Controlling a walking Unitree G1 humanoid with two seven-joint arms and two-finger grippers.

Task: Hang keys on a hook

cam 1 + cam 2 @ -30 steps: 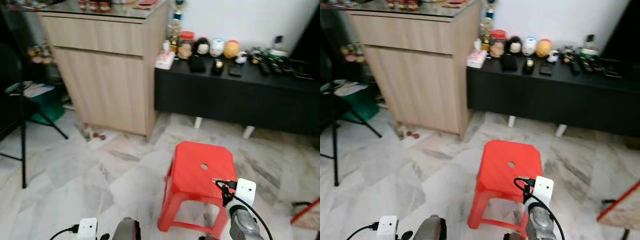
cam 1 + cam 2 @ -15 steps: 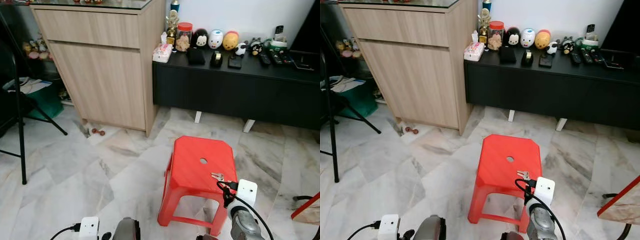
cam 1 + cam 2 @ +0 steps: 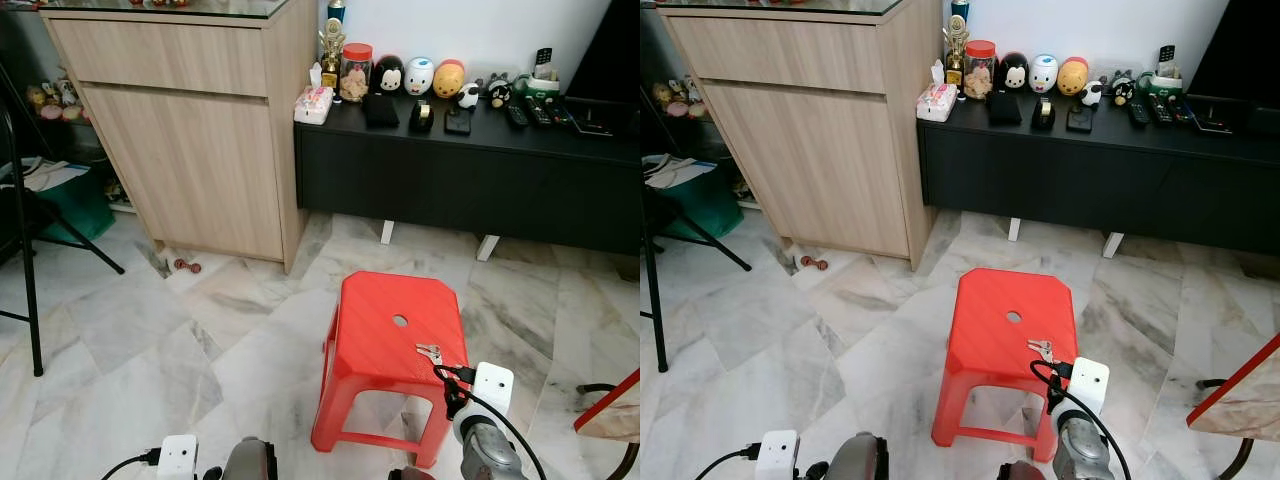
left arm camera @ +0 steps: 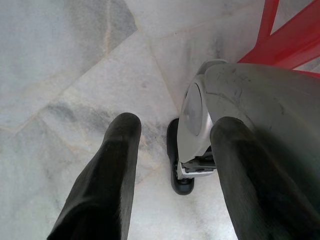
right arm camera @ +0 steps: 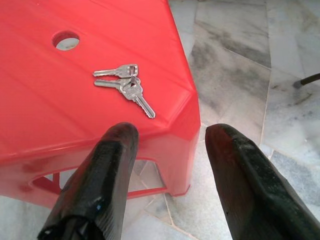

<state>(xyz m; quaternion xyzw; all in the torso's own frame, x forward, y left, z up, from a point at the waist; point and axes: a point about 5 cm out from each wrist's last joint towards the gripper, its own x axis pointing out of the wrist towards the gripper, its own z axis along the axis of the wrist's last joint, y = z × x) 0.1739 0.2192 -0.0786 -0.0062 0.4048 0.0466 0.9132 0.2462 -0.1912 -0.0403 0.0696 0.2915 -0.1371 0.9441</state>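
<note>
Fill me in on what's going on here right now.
The robot stands over a red stool on the marble floor. A bunch of keys lies loose on the seat near the stool's corner, not yet picked up. The right gripper hovers open by that corner, short of the keys. The left gripper hangs open above the floor beside the stool. I can't make out a hook.

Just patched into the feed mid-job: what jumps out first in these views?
The bright red stool on the marble floor right in front of the robot, with a small bunch of silver keys lying on its seat near the corner on the robot's right. The right gripper is open, short of that corner, fingers pointing towards the keys. Behind stand a tall wooden cabinet and a low black sideboard lined with figurines.
</note>
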